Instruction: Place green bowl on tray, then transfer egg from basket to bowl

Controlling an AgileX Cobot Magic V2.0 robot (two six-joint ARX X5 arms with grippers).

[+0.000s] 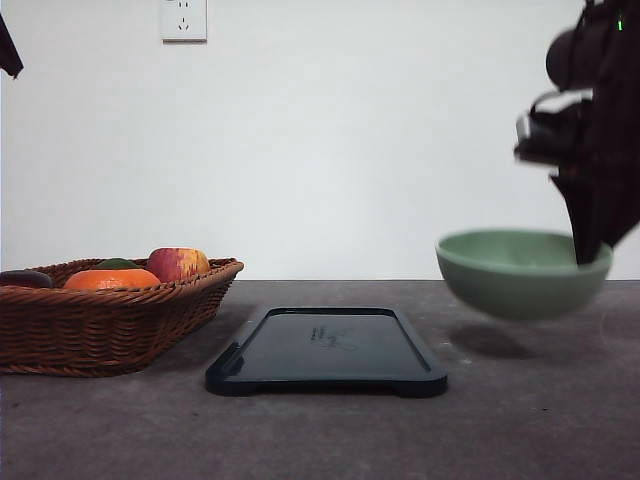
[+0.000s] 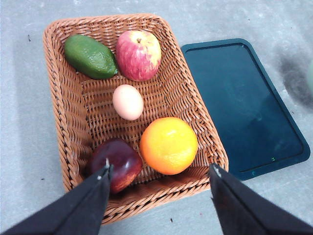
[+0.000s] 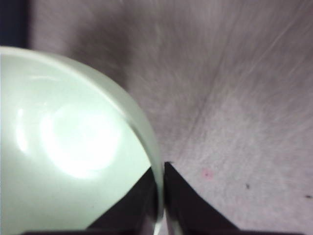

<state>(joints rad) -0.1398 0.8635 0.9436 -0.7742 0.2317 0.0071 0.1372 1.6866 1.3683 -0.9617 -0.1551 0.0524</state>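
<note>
The green bowl (image 1: pixel 520 272) hangs in the air above the table at the right, its shadow below it. My right gripper (image 1: pixel 588 250) is shut on its rim; the right wrist view shows the two fingers pinching the bowl (image 3: pixel 73 142) wall, one inside and one outside. The dark tray (image 1: pixel 328 350) lies flat at the table's middle, left of the bowl. The wicker basket (image 1: pixel 100 315) stands at the left. In the left wrist view the egg (image 2: pixel 128 102) lies in the middle of the basket (image 2: pixel 63 107), and my left gripper (image 2: pixel 159 176) hovers open above the basket's near end.
The basket also holds a red-yellow apple (image 2: pixel 138 55), a green avocado (image 2: pixel 91 57), an orange (image 2: pixel 168 145) and a dark red fruit (image 2: pixel 117 163). The tray (image 2: pixel 244 107) lies right beside the basket. A wall with a socket (image 1: pixel 183 19) stands behind the table.
</note>
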